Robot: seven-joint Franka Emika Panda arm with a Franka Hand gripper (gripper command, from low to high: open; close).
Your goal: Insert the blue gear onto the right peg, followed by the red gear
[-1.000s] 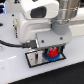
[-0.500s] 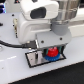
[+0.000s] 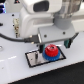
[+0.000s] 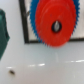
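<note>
The red gear (image 3: 50, 51) lies stacked on the wider blue gear (image 3: 50, 56) at the end of the grey black-bordered plate (image 3: 33, 61) toward the exterior view's right. In the wrist view the red gear (image 4: 55, 22) fills the middle, with blue gear (image 4: 33, 15) teeth showing around its rim. A dark spot in the red hub is the right peg (image 4: 56, 25). My gripper (image 3: 52, 43) hangs just above the stack, fingers (image 3: 39, 41) spread wide apart and open, holding nothing.
The plate's other pin (image 3: 36, 58) stands bare toward the exterior view's left. One of my dark green gripper fingers shows at the left edge in the wrist view. A black cable (image 3: 12, 36) loops at the exterior view's left over the white table (image 3: 15, 70).
</note>
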